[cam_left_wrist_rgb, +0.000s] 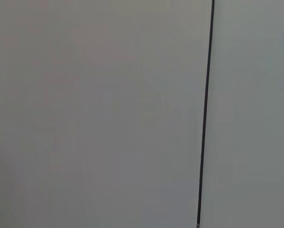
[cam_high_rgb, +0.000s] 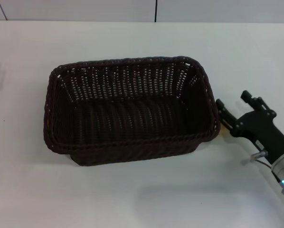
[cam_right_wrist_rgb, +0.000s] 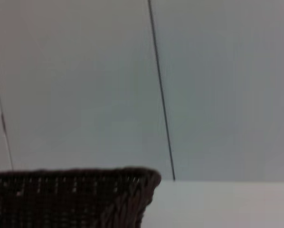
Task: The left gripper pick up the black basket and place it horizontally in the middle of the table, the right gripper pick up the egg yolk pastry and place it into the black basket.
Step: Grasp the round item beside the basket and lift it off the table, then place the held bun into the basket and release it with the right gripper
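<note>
The black basket (cam_high_rgb: 127, 111) lies lengthwise in the middle of the white table (cam_high_rgb: 132, 199), open side up, and looks empty. Its corner also shows in the right wrist view (cam_right_wrist_rgb: 85, 199). My right gripper (cam_high_rgb: 223, 118), on the arm with the blue light, is low over the table, right against the basket's right rim. A tiny pale yellow sliver (cam_high_rgb: 221, 134) shows at the rim just under the claw. I cannot tell whether it is the egg yolk pastry, which is otherwise hidden. My left gripper is out of view, and its wrist view shows only wall.
Grey wall panels with a dark seam (cam_left_wrist_rgb: 204, 114) stand behind the table's far edge (cam_high_rgb: 142, 22). Bare white tabletop surrounds the basket on the left, front and back.
</note>
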Robot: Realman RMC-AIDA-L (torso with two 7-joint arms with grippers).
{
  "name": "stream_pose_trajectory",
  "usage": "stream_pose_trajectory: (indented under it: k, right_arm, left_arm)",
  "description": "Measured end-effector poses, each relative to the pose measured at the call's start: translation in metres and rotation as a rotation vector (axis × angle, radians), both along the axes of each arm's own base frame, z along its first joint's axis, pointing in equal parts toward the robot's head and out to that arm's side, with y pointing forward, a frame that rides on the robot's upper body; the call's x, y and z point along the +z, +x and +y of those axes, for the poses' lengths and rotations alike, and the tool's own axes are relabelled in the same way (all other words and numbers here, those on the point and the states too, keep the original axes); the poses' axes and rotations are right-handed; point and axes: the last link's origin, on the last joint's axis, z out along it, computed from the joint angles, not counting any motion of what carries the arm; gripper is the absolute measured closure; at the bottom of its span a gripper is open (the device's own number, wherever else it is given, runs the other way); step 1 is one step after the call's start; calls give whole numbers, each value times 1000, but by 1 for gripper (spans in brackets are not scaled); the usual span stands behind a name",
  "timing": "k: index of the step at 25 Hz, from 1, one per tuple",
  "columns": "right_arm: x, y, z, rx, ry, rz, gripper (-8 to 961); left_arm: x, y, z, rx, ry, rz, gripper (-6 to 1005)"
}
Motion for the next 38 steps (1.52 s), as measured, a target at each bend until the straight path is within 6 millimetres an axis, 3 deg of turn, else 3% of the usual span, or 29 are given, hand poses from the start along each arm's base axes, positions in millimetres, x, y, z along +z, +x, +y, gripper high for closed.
stream_pose_trajectory:
  k: [5,16,21,24,28,30,35,38]
  right_arm:
    - [-5,1,3,-23,-33,-10,191]
    - [-11,2,7,-44,-63,-32,386]
    - [-9,1,6,-33,-56,-29,590]
    - [-8,0,5,-27,-44,-22,761]
    - [4,-5,-4,26,31,35,794]
    - [26,-16,-23,142,161,126,810]
    - [55,-36,-50,336,323,247,831]
    - [61,-43,-54,390,355,275,843]
  left_arm:
    - [-3,1,3,3,-18,18,180]
    - [-4,5,6,-5,-29,39,180]
    - [-4,4,6,-4,-30,43,180]
    - [-4,4,6,-3,-30,45,180]
    - [-4,4,6,-3,-31,47,180]
    - [-4,4,6,-3,-31,48,180]
    - [-4,4,6,-3,-32,48,180]
    - [-4,4,6,-2,-32,48,180]
